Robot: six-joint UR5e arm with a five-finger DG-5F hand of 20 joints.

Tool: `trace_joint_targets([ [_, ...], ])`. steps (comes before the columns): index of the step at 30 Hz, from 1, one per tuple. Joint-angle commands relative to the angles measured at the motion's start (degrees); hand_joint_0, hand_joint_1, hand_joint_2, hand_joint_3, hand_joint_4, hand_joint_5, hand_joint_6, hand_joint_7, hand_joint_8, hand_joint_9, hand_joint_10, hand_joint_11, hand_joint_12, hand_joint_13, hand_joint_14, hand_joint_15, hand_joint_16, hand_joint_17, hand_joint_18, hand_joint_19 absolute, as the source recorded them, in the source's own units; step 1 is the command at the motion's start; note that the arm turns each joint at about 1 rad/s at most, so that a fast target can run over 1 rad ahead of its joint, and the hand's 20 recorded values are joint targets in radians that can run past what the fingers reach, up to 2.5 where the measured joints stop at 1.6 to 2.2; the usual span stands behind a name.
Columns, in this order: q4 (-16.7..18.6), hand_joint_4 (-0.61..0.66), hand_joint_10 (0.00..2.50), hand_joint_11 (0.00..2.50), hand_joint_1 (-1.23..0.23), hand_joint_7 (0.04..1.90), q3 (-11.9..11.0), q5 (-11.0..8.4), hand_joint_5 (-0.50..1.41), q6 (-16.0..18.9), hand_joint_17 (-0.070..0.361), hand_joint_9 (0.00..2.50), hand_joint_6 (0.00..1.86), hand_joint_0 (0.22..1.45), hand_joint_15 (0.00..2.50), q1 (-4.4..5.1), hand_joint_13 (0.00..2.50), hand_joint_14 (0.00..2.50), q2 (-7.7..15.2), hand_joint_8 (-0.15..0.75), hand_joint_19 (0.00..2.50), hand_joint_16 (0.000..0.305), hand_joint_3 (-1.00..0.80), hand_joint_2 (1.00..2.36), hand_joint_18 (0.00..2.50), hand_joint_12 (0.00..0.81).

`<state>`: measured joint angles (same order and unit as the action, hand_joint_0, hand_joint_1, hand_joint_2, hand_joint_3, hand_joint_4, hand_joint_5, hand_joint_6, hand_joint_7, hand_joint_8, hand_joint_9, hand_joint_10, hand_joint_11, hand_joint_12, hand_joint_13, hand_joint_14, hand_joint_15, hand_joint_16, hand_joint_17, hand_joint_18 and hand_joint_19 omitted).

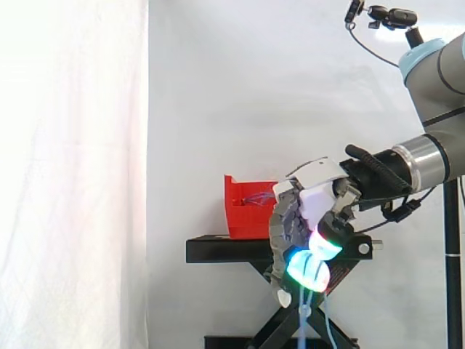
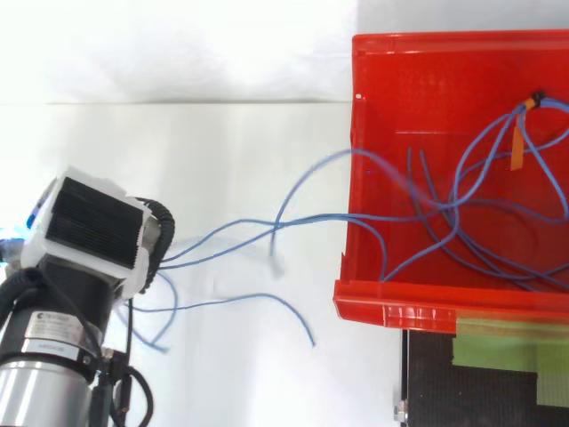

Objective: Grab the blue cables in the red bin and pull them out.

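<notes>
hand curled tight on blue cables | strands span from red bin — loose ends (dangling below)

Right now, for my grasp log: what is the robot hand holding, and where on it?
The robot hand grips the cables partway along, outside the bin; loose ends hang below it.

White curtain backs the scene. Black stand has a flat top plate on crossed scissor legs; strips of green tape sit on its top. Small black camera top right, thin black pole at right edge.
</notes>
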<state>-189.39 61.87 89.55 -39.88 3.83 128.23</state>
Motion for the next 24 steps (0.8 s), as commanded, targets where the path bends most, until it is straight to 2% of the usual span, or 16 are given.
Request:
trace_joint_targets([
  [1, 0.1, -0.01, 0.02, 1.21, -0.87, 0.62, 0.0, -1.48, 0.77, 10.6, 0.089, 0.97, 0.75, 0.89, 0.55, 1.01, 0.73, 0.02, 0.0, 0.222, 0.40, 0.039, -1.00, 1.00, 0.52, 0.327],
  [4, 0.2, -0.02, 0.02, 1.21, -0.90, 0.62, 0.0, -2.27, 0.76, 11.2, 0.089, 0.96, 0.76, 0.89, 0.55, 1.45, 0.73, 0.02, 0.1, 0.223, 0.40, 0.040, -1.00, 1.00, 0.52, 0.328],
  [10, 0.2, -0.01, 0.02, 1.20, -0.93, 0.59, 0.5, -2.27, 0.73, 11.1, 0.090, 0.96, 0.81, 0.88, 0.55, 1.89, 0.73, 0.02, 0.0, 0.227, 0.40, 0.040, -1.00, 1.00, 0.52, 0.329],
  [24, 0.2, 0.02, 0.02, 1.20, -0.95, 0.54, 1.1, -2.10, 0.68, 11.2, 0.091, 0.95, 0.88, 0.87, 0.56, 1.89, 0.73, 0.02, 0.1, 0.230, 0.40, 0.041, -1.00, 1.00, 0.52, 0.328],
])
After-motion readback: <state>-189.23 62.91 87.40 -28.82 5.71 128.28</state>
